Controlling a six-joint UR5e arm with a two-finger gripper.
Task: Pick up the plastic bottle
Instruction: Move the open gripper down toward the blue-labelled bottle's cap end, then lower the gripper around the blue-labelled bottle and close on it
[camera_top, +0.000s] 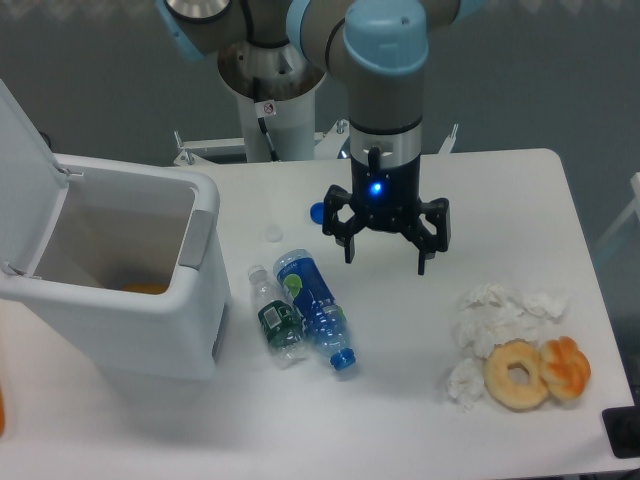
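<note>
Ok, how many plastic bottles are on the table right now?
2. The blue-labelled plastic bottle lies on its side in front of the open gripper; the smaller green-labelled bottle lies alongside it, nearer the white bin. The bin's interior is partly hidden.
</note>
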